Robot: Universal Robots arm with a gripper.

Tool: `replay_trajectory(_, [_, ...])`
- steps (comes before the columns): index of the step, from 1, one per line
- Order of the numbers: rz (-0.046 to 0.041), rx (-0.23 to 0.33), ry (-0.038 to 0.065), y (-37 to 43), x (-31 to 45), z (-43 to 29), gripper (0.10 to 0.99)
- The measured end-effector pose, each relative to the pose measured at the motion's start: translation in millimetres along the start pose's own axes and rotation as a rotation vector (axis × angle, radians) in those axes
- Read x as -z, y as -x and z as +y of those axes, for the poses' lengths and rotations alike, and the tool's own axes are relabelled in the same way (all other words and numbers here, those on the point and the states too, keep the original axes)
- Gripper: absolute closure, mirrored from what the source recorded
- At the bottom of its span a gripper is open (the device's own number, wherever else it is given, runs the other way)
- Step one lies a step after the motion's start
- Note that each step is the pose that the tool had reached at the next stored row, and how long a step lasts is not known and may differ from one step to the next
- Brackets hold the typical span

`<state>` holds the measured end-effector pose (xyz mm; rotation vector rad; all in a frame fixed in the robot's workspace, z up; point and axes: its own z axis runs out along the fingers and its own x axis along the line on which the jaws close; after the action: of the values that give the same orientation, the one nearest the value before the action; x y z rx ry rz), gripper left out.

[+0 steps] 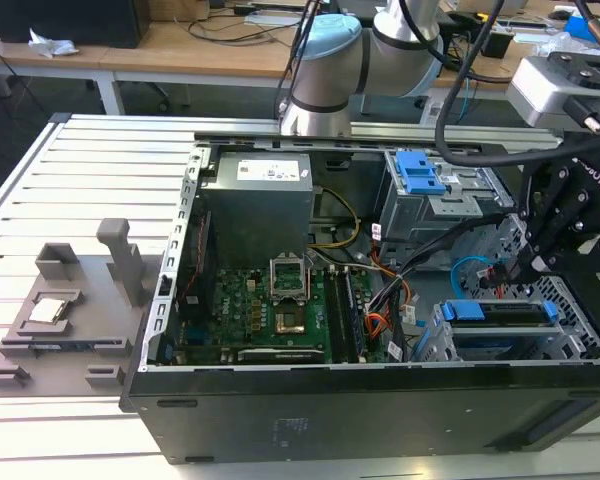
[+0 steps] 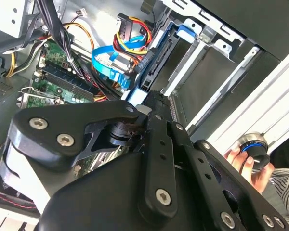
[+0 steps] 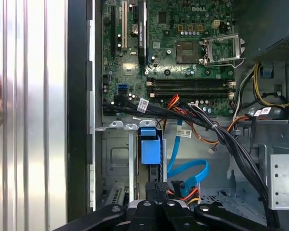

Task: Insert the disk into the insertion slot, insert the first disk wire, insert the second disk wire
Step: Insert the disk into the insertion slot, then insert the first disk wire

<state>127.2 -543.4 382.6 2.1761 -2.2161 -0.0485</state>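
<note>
Spotting the disk (image 1: 500,318) seated in the insertion slot (image 1: 432,345), exterior view's right | got the pincer (image 3: 156,189) clenched above it | can't tell if anything's pinched | seeing a blue cable (image 3: 188,171) just beside

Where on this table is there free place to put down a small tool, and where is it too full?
Bare slats of the table lie behind the grey fixture, on the exterior view's left of the computer case. Crowded: the cables between motherboard and disk, where the gripper hangs.
</note>
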Motion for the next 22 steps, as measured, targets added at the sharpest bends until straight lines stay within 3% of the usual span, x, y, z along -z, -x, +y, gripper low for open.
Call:
replay_trajectory(3, [0.0002,0.000,0.001,0.1,-4.0,-1.0,0.980])
replay_trajectory(7, [0.0002,0.000,0.003,0.7,-5.0,-10.4,0.980])
replay_trajectory(17, [0.0002,0.000,0.003,0.6,-5.0,-10.6,0.973])
replay_trajectory(18, [0.0002,0.000,0.003,0.6,-5.0,-10.6,0.918])
replay_trajectory(19, [0.0003,0.000,0.003,0.6,-5.0,-10.7,0.792])
replay_trajectory(20, [0.0002,0.000,0.003,0.8,-5.0,-10.7,0.725])
replay_trajectory(22, [0.0009,0.003,0.003,9.7,-4.9,-11.1,0.725])
